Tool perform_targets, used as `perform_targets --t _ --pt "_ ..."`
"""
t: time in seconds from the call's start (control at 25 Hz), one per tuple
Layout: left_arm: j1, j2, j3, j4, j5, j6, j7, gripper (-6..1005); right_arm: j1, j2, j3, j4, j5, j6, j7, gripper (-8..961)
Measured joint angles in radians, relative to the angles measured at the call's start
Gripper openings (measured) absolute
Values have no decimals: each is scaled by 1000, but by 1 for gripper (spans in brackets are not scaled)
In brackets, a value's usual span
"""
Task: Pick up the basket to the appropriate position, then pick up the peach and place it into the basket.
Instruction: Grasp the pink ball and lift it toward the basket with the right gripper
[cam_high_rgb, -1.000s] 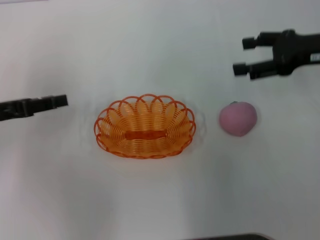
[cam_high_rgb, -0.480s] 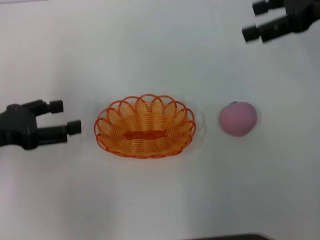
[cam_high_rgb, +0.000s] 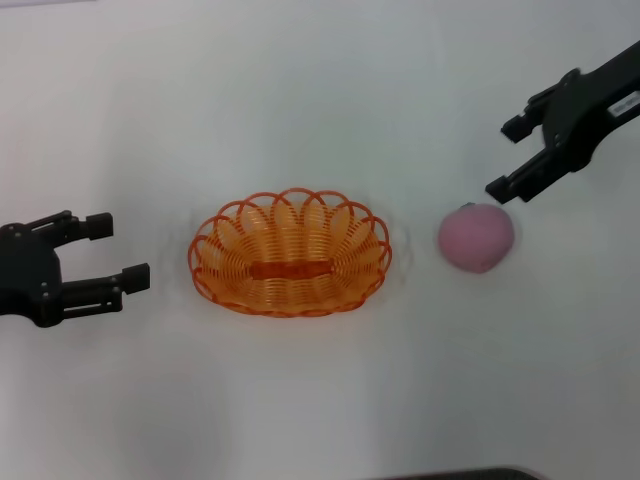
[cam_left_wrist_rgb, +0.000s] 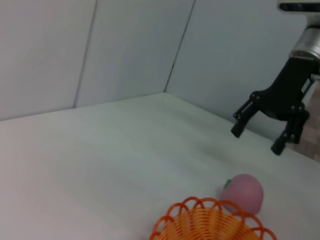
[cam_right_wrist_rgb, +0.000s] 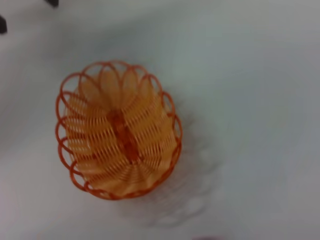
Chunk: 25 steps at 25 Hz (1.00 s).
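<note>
1. Head view: basket (cam_high_rgb: 290, 253) sits flat on the white tabletop (cam_high_rgb: 300, 90), roughly mid-frame, long axis running 9-to-3. Empty, so it's ready to receive.
2. Head view: left gripper (cam_high_rgb: 115, 250) at the basket's 9 o'clock, near the rim but apart from it. Fingers (cam_high_rgb: 100, 224) spread wide, holding nothing. Probably lined up w/ the near end of the rim bc the basket step comes first.
3. Head view: peach (cam_high_rgb: 476, 237) rests on the tabletop at the basket's 3 o'clock, well apart from it, green mark up top.
4. Head view: right gripper (cam_high_rgb: 505, 158) hangs at the peach's 1 o'clock, fingers parted and gripping nothing; the lower fingertip shows just beside the fruit's top, contact not clear. Likely staged for the peach pick.
5. Left wrist view: basket rim (cam_left_wrist_rgb: 210, 222) nearest the camera, peach (cam_left_wrist_rgb: 243, 193) just behind its far edge, right gripper (cam_left_wrist_rgb: 260, 136) above w/ fingers apart, clear of the fruit here. So no grasp yet, I'd judge.
6. Right wrist view: looks down on the basket (cam_right_wrist_rgb: 119, 145), whole and unoccupied; own fingers not seen. Peach just peeks in at the bottom edge of this view.
</note>
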Motion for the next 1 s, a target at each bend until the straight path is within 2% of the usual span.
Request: perform_targets --t 0.16,0.24,0.52,0.8,1.0 --pt "2 0 0 -12 0 -25 3 893 -2 41 -51 9 -90 55 3 944" --pt "2 0 0 -17 0 -32 3 893 -1 55 -82 37 -131 83 3 899" --pt "-2 0 0 -41 6 -61 4 894 16 57 -194 168 -141 161 1 736" --pt "-1 1 0 -52 7 -67 5 894 21 56 -203 184 -139 189 4 569" --pt "3 0 0 -55 8 -67 6 895 22 56 -204 183 -138 190 1 363"
